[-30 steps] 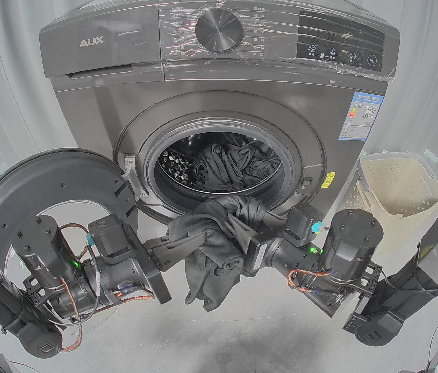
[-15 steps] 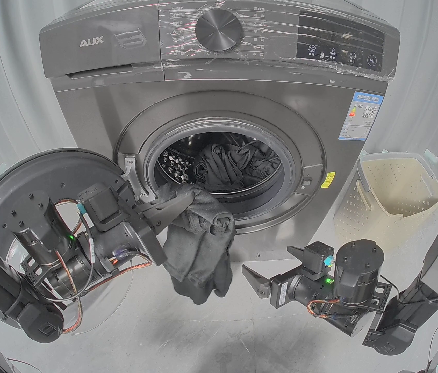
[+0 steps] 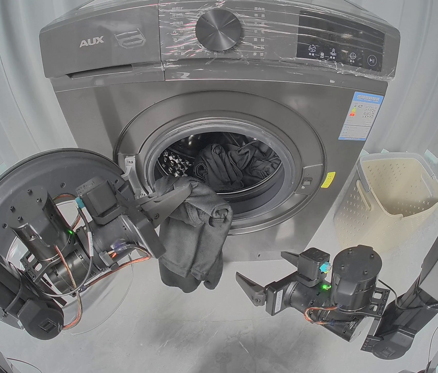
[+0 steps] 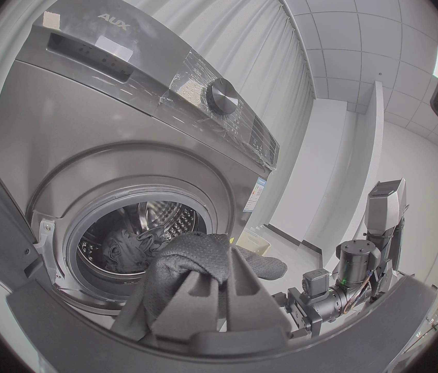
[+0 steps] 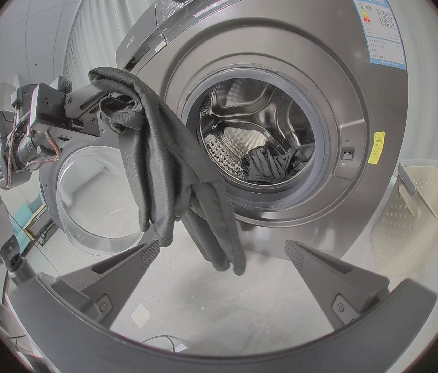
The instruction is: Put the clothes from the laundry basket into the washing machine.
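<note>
One washing machine stands with its door swung wide, leaving the drum free to load. Dark clothes lie inside. The laundry basket sits just beside it. The left tool is clenched on a dark garment hanging at the opening's lip, while the right tool hangs low and released, clear of the cloth.

Washer, basket, hanging garment: one each

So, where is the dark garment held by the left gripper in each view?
Head view: dark garment hangs at the door opening's lower left.
Left wrist view: garment over the fingers, before the opening.
Right wrist view: garment hanging between glass door and opening.
Shared landmark: the blue label near the opening.
</note>
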Controlling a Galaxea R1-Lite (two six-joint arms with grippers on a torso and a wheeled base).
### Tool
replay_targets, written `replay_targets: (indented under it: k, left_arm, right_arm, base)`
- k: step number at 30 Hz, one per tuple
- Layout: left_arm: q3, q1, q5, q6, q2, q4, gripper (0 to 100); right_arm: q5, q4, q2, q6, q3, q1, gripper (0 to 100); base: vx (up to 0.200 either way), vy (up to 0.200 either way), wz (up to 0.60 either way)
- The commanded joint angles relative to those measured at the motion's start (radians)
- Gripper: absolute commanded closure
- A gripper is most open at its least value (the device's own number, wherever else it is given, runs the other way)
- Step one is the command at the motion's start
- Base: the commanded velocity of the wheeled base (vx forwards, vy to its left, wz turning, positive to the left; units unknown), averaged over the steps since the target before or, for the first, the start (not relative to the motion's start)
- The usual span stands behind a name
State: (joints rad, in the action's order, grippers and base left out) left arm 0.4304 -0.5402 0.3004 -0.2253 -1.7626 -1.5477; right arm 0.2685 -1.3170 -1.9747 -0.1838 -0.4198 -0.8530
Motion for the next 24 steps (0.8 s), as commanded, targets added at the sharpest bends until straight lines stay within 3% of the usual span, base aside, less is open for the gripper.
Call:
replay_targets:
  k: [1, 24]
  left_arm:
    - [0.002, 0.003, 0.000, -0.002, -0.002, 0.000, 100]
    - [0.001, 0.006, 0.002, -0.002, -0.011, 0.000, 100]
  right_arm:
    - [0.000, -0.005, -0.007, 0.000, -0.013, -0.015, 0]
    - [-0.032, -0.059, -0.061, 0.006, -0.139, -0.041, 0]
  base:
    - [0.000, 0.000, 0.00]
    - [0.000, 0.000, 0.00]
